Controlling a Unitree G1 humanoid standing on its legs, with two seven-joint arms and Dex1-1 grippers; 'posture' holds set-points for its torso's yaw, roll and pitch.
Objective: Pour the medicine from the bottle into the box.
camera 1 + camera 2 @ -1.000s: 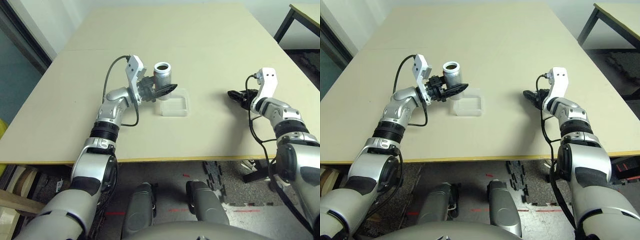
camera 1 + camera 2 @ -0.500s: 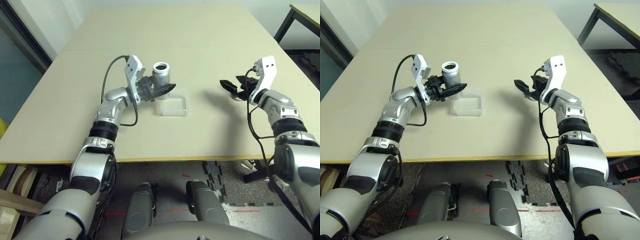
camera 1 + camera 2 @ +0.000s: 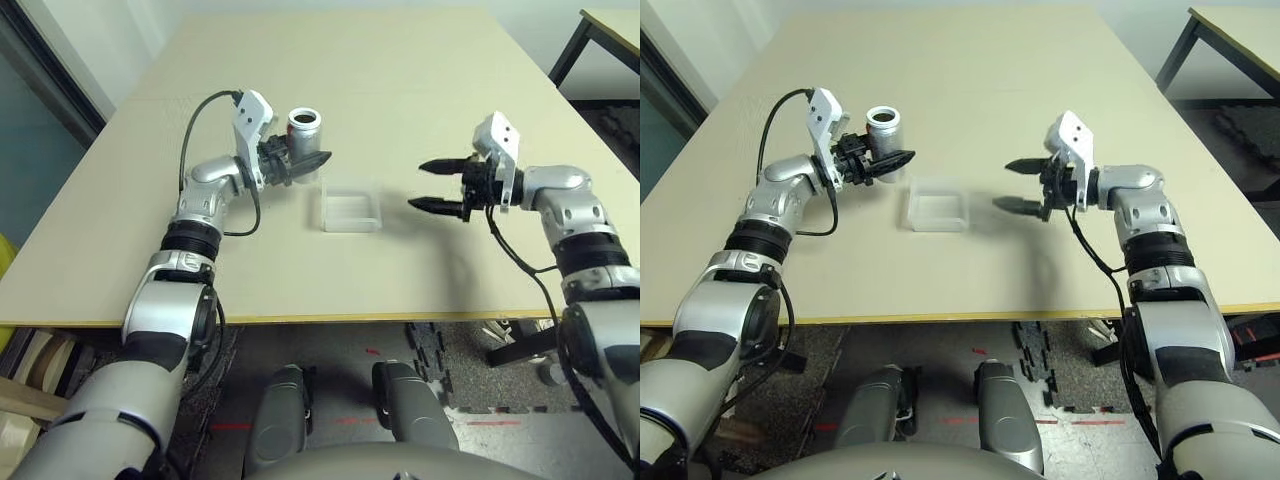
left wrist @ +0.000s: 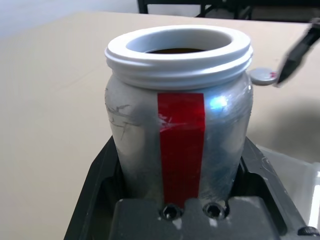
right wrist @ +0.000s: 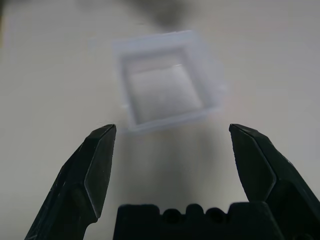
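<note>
We see the box [image 3: 350, 207] flat on the table [image 3: 400, 90], and we use it as the reference. Left gripper [image 3: 300, 165] is clamped on the bottle [image 3: 303, 131], held upright and off the table, up and to the left of the box, mouth open at top. Right gripper [image 3: 432, 184] sits to the right of the box, clear of it, pointing at it, fingers [image 5: 95, 165] spread wide with nothing between them. We can't make out the medicine; the inside of the bottle just looks dark. A small grey cap [image 4: 263, 76] lies on the table past the bottle.
</note>
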